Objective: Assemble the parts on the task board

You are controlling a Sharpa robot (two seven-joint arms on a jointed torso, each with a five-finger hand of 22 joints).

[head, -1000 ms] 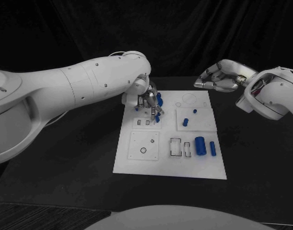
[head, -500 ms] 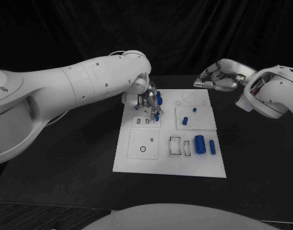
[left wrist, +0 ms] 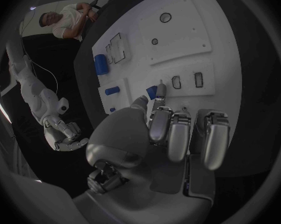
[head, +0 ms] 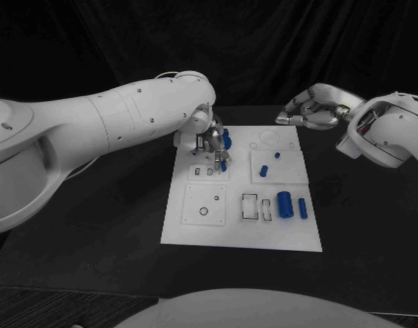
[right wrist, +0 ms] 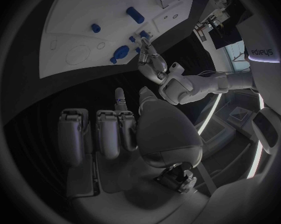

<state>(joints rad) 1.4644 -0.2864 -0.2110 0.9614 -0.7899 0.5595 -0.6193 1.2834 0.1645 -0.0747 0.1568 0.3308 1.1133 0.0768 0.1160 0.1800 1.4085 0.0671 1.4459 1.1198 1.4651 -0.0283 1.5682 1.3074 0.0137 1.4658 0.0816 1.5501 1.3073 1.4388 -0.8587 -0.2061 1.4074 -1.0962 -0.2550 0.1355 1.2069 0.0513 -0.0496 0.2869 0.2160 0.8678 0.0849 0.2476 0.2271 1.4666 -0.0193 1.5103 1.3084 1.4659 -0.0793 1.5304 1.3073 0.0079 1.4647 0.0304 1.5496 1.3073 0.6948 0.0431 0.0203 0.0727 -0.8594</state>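
Observation:
The white task board [head: 244, 236] lies in the middle of the table. My left hand [head: 207, 141] hovers over its far left part and pinches a small blue part [left wrist: 152, 92] between thumb and a finger, just above the block with two small slots [head: 203, 173]. Another blue part [head: 227, 139] lies beside that hand. A small blue cylinder [head: 264, 173], a tiny peg [head: 277, 156], a thick cylinder [head: 285, 206] and a thin one [head: 302, 209] lie on the board's right half. My right hand [head: 311, 109] hangs beyond the board's far right corner, its fingers curled in with nothing in them.
A square block with two holes [head: 205, 206] and two outlined rectangular slots [head: 257, 209] sit at the board's near half. Black table [head: 81, 225] surrounds the board on all sides. My big left arm [head: 91, 137] spans the table's left side.
The left hand's fingers have drawn slightly back over the slotted block, still with the small blue part. The right hand has not moved.

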